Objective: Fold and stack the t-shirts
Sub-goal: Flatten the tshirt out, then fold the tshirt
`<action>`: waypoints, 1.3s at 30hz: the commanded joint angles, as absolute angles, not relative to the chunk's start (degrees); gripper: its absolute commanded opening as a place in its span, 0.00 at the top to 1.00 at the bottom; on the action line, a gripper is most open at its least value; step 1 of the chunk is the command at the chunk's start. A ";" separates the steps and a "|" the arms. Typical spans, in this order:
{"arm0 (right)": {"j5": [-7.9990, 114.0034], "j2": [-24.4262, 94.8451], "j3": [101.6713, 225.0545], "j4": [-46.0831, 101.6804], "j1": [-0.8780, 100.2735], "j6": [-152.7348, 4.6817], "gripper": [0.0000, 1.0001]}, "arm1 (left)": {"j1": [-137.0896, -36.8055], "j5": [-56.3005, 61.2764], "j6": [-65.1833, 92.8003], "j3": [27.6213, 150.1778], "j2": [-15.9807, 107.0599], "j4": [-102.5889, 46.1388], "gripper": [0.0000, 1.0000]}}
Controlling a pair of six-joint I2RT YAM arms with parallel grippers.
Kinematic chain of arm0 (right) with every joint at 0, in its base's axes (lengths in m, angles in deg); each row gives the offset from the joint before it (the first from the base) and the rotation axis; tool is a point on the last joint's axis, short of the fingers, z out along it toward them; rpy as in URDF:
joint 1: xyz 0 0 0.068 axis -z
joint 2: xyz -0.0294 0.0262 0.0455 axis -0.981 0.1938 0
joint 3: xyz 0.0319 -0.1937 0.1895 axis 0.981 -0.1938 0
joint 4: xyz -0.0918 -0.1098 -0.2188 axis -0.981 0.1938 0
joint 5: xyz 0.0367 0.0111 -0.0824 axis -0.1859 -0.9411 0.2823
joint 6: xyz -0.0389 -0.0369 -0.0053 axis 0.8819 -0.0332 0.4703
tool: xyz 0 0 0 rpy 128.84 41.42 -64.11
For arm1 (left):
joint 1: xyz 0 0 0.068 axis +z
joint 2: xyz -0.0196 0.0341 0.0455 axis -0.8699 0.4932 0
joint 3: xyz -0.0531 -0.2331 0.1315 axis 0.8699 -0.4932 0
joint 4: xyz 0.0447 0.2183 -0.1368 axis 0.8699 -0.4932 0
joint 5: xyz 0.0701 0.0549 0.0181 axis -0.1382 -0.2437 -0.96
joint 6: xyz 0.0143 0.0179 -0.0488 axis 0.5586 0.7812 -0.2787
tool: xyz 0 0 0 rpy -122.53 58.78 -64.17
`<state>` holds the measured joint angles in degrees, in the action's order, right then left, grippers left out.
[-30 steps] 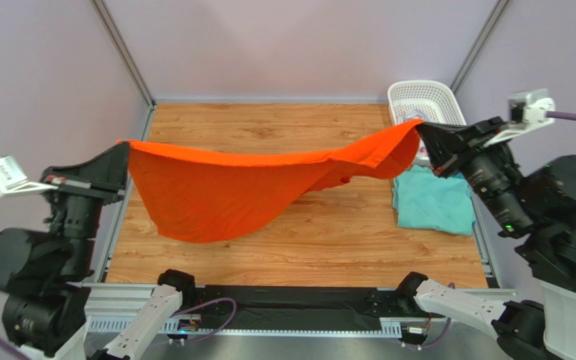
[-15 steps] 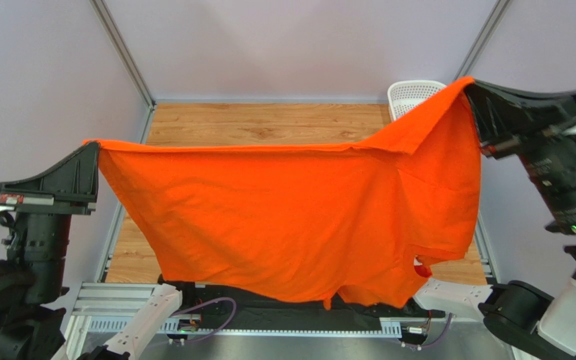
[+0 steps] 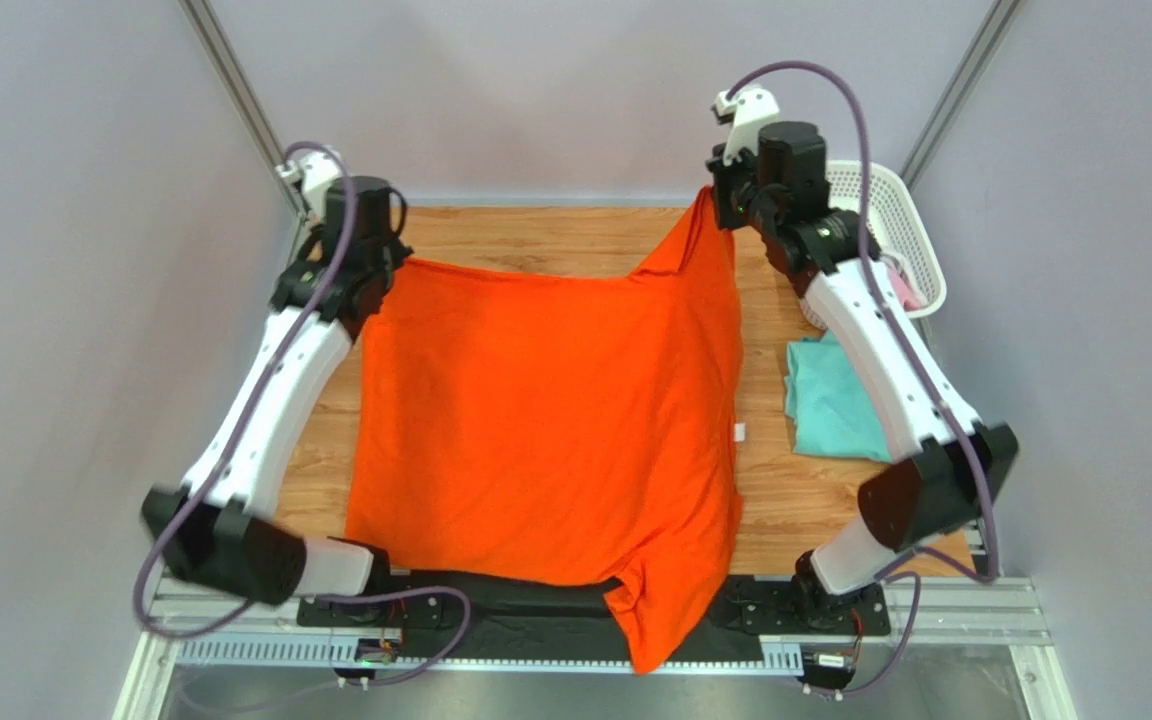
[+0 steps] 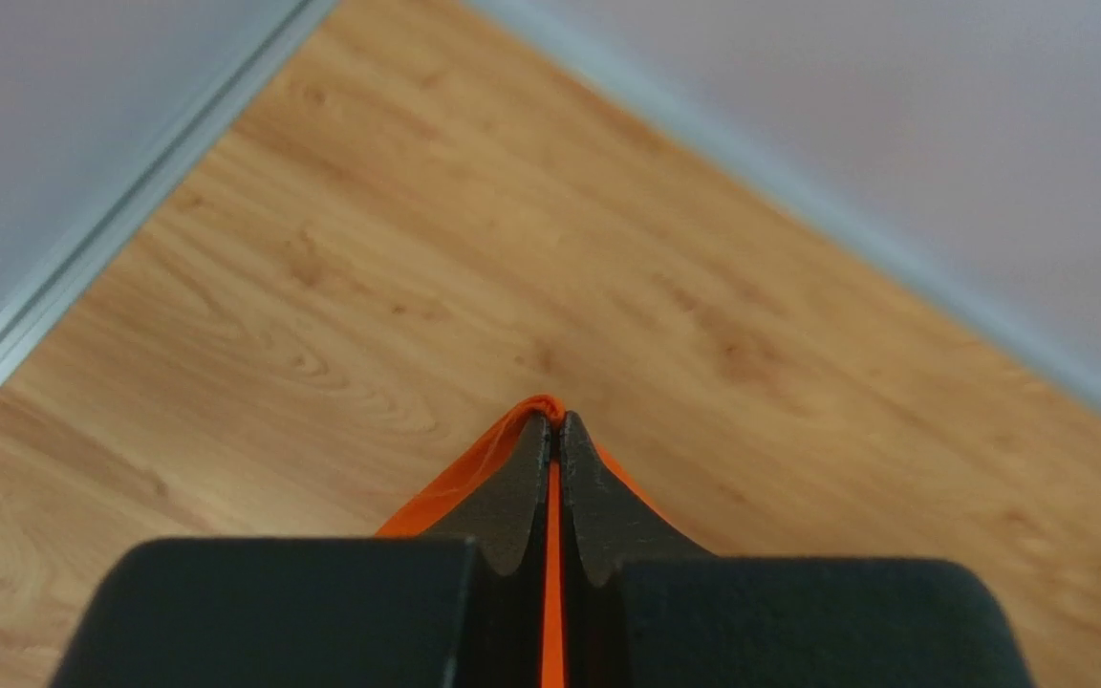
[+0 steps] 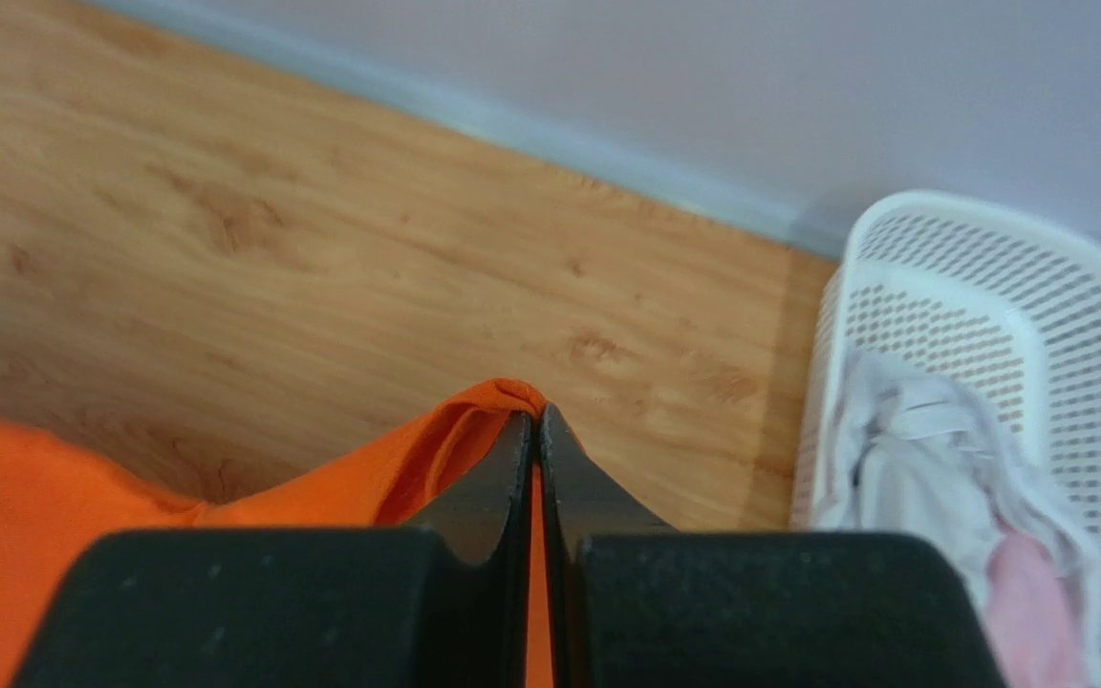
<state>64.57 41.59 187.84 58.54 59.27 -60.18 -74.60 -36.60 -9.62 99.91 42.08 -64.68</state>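
The bright orange t-shirt (image 3: 552, 420) is held spread above the wooden table, its near end hanging over the front rail. My left gripper (image 3: 372, 267) is shut on its far left corner; the wrist view shows orange cloth (image 4: 554, 574) pinched between the jaws of that gripper (image 4: 556, 419). My right gripper (image 3: 720, 198) is shut on the far right corner, held well above the table, with orange cloth (image 5: 427, 452) in the jaws of that gripper (image 5: 538, 416). A folded teal t-shirt (image 3: 838, 402) lies at the right edge.
A white lattice basket (image 3: 913, 248) stands at the back right, holding pale and pink cloth (image 5: 930, 459). The wooden table (image 3: 537, 240) is bounded by grey walls and metal posts. A small white tag (image 3: 739, 432) shows at the edge of the orange shirt.
Both arms swung from high near the camera to the far side of the table, carrying the orange shirt forward and spreading it out above the wood.
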 commanded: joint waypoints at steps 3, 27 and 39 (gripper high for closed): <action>55.02 54.29 186.51 48.83 62.47 -62.20 1.00 | -70.12 -32.15 -9.15 101.80 60.45 -58.73 1.00; 57.12 65.41 184.24 52.52 63.00 -66.42 1.00 | -66.16 -25.28 -8.10 102.61 78.78 -54.06 1.00; 57.57 49.25 168.69 56.11 61.51 -69.57 1.00 | -65.20 -26.16 -9.59 90.13 66.64 -53.36 1.00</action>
